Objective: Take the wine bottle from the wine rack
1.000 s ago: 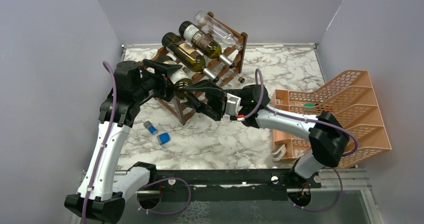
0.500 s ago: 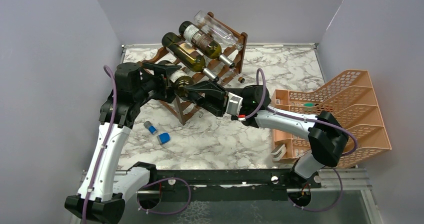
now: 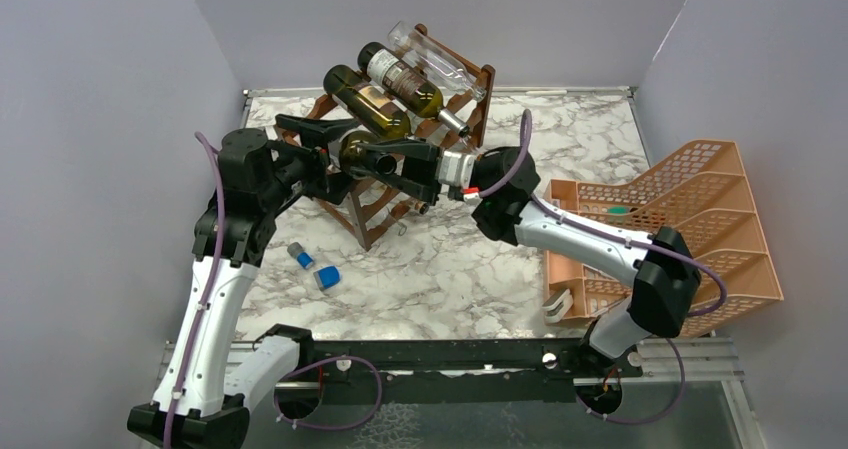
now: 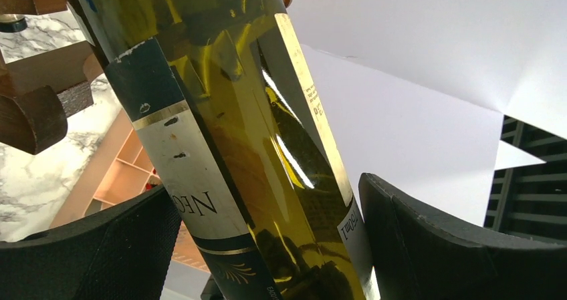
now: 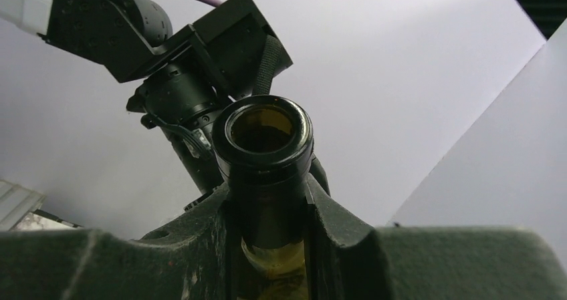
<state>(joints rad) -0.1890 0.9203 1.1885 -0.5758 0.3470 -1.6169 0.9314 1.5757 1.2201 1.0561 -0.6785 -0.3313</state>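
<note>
The wine bottle is olive-green glass with a white and dark label, held slanted just in front of the dark brown wooden wine rack. My left gripper is open around its body; the left wrist view shows the bottle filling the gap in the gripper. My right gripper is shut on its neck. In the right wrist view the open mouth stands just above the gripper. Three more bottles lie on the rack's top tier: green, dark, clear.
An orange plastic tray organiser stands at the right. Two small blue objects lie on the marble table left of centre. The mouth of a clear bottle sticks out of the rack's lower tier. Grey walls close in on three sides.
The right gripper has risen and moved back with the bottle. Its neck end has come up, so it lies higher.
</note>
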